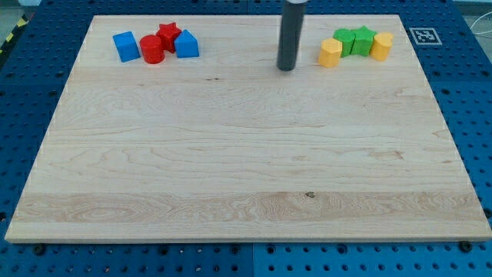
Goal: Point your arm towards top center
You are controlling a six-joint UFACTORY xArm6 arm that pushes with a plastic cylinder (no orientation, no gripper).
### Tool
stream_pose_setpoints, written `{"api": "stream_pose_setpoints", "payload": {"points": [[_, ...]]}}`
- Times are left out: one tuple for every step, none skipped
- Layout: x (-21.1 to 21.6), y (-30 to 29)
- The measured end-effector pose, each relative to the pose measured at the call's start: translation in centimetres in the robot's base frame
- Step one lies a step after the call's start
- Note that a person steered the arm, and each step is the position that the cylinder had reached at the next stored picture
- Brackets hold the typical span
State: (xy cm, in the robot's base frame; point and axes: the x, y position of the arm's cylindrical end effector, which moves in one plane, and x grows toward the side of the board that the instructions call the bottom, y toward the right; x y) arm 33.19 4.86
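My tip (287, 68) rests on the wooden board (246, 154) near the view's top, a little right of centre. The dark rod rises straight up out of the view. To the tip's right, about 45 px away, sits a group: a yellow block (330, 53), a green block (344, 41), a green star-like block (363, 39) and a second yellow block (382, 45). At the view's top left sits another group: a blue cube (125, 46), a red cylinder (151, 49), a red star (168, 34) and a blue block (186, 45). The tip touches no block.
The board lies on a blue perforated table (23, 92). A black-and-white marker tag (423, 35) sits just off the board's top right corner.
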Motion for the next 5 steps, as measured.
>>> {"api": "stream_pose_setpoints", "payload": {"points": [[-0.2, -3.3], [-3.5, -2.8], [-6.1, -2.5], [-6.2, -2.5], [-6.2, -2.5]]}}
